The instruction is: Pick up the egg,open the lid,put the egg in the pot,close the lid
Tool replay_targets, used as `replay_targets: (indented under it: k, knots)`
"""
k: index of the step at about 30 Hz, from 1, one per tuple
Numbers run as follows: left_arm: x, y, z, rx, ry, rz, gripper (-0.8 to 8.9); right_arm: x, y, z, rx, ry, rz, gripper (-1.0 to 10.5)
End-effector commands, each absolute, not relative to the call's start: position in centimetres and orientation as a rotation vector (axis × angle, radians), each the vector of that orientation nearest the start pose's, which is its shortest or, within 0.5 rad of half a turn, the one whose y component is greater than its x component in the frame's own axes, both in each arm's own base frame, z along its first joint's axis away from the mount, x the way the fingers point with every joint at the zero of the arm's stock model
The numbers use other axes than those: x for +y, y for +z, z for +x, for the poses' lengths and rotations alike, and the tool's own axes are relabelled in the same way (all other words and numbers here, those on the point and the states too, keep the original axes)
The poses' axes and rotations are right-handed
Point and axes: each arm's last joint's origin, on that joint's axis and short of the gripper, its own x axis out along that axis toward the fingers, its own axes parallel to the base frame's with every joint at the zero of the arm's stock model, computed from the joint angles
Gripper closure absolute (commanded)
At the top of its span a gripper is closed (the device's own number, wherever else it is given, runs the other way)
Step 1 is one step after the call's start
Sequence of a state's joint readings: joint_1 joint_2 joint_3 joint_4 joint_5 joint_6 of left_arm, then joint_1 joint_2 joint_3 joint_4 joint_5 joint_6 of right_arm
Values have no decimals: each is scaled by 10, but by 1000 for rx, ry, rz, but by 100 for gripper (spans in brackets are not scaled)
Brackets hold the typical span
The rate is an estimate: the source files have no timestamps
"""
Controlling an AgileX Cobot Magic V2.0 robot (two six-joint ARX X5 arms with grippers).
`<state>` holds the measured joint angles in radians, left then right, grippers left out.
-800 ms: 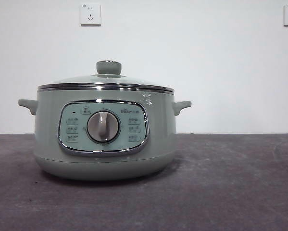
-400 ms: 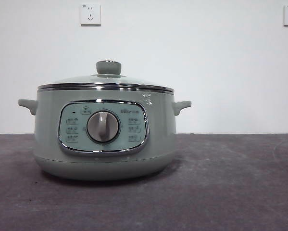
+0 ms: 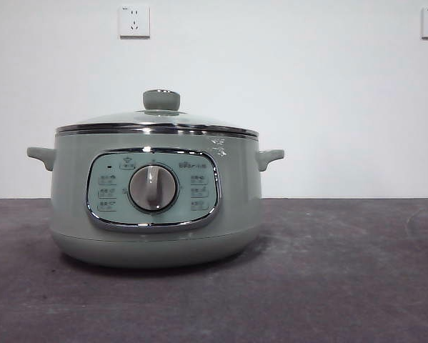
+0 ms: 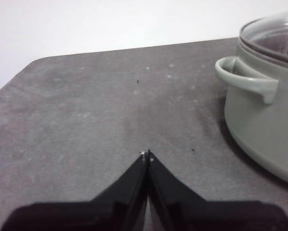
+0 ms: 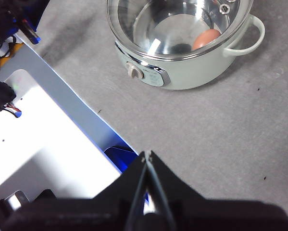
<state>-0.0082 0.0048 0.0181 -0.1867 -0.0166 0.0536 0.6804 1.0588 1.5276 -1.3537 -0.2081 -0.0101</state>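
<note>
The sage-green pot (image 3: 156,196) stands on the grey table, with the glass lid (image 3: 156,121) and its green knob (image 3: 161,99) seated on its rim. In the right wrist view the brown egg (image 5: 206,38) lies inside the pot (image 5: 182,72), seen through the lid (image 5: 177,24). My right gripper (image 5: 147,154) is shut and empty, high above the table's front edge, away from the pot. My left gripper (image 4: 146,155) is shut and empty, low over the table beside the pot's side handle (image 4: 247,79). Neither gripper shows in the front view.
Two wall sockets (image 3: 134,21) hang on the white wall behind. A white and blue robot base (image 5: 47,139) and cables lie beyond the table's edge in the right wrist view. Bare table (image 3: 342,271) stretches beside the pot.
</note>
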Motion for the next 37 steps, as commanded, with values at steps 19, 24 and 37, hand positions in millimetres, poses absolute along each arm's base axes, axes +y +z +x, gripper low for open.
replay_targets:
  k: [19, 24, 37]
  knots:
    - [0, 147, 96, 186, 15, 22, 816, 94, 423, 106, 897, 827, -217, 946]
    - [0, 147, 96, 186, 15, 22, 816, 88, 425, 105, 859, 804, -250, 946]
    - [0, 147, 96, 186, 15, 22, 816, 32, 428, 86, 299, 567, -74, 946]
